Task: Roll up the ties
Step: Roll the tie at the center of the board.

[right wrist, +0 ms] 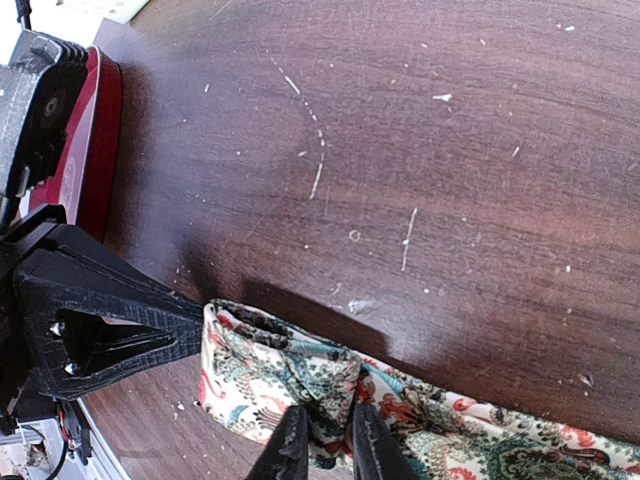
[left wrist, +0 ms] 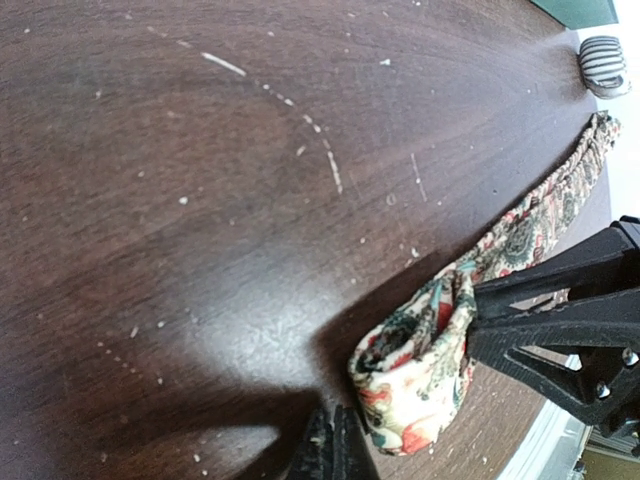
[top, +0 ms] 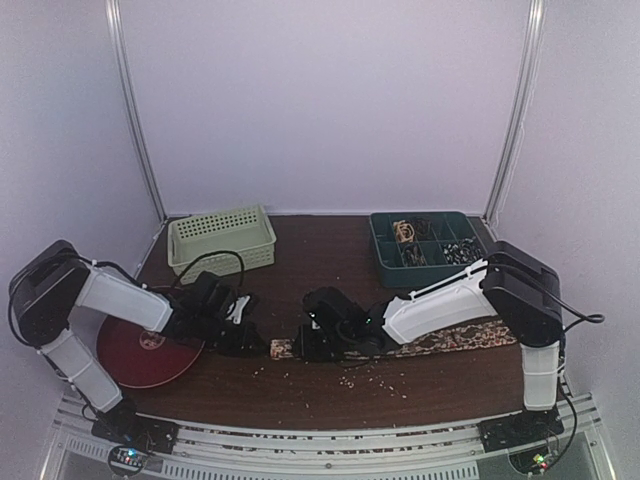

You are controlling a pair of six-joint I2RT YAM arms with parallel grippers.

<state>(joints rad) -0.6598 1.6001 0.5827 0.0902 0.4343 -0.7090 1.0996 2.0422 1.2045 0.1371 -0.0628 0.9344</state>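
Note:
One tie, cream with a red, teal and black paisley pattern, lies flat along the front of the dark wooden table. Its left end is folded over into a short loop, seen in the left wrist view and the right wrist view. My right gripper is shut on the folded cloth just behind the loop. My left gripper has its fingers pressed together with no cloth between them. Its tip rests against the outer end of the loop.
A red plate lies under the left arm. A pale green basket stands at the back left, and a dark green compartment tray with small items at the back right. Pale crumbs are scattered along the front.

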